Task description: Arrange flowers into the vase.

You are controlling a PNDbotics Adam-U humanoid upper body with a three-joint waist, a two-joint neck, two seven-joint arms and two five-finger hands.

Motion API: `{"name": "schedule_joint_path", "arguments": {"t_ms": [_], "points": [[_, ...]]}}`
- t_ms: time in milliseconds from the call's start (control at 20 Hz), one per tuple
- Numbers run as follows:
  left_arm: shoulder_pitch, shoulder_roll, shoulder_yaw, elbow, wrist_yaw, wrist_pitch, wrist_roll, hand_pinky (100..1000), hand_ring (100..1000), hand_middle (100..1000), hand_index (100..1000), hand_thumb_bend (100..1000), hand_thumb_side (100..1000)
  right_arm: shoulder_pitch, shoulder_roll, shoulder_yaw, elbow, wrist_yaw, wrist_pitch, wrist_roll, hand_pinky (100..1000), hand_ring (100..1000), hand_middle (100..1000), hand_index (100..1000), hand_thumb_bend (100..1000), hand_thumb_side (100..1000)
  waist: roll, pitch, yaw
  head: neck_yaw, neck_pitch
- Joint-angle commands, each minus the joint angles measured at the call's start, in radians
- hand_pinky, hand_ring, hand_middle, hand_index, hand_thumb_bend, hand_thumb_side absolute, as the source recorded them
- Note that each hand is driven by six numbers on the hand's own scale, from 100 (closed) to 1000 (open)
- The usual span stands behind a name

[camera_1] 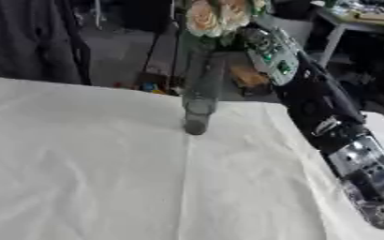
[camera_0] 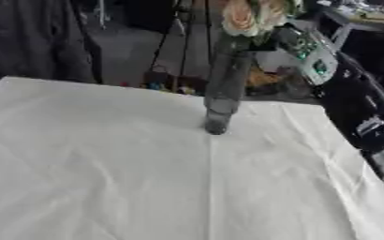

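**Fingers hidden behind the blooms**

The fingers of the right hand [camera_1: 265, 40] are reaching beside the pale pink roses [camera_1: 211, 16], probably to settle them; whether they are grasping, I cannot tell. The tall clear glass vase [camera_1: 199, 89] is standing on the white-covered bench [camera_1: 105, 178], directly below the hand and the roses.

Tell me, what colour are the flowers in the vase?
Pale peach-cream flowers, clearest in the left eye view.
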Motion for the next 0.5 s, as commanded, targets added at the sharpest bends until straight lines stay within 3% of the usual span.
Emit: {"name": "schedule_joint_path", "arguments": {"t_ms": [50, 500], "points": [[-0.007, 0.023, 0.011, -0.011, 0.001, 0.0, -0.001, 686, 664, 732, 560, 954, 745, -0.013, -0.053, -0.02, 0.0, 0.003, -0.005, 0.01, 1000, 1000, 999, 1000, 320, 856, 0.007, -0.017, -0.005, 0.006, -0.008], [-0.003, 0.025, 0.012, -0.008, 0.003, -0.001, -0.002, 686, 664, 731, 560, 954, 745, -0.006, -0.056, -0.025, 0.03, -0.051, -0.014, 0.084, 1000, 1000, 984, 1000, 357, 894, 0.004, -0.022, -0.015, 0.011, -0.002]]}}
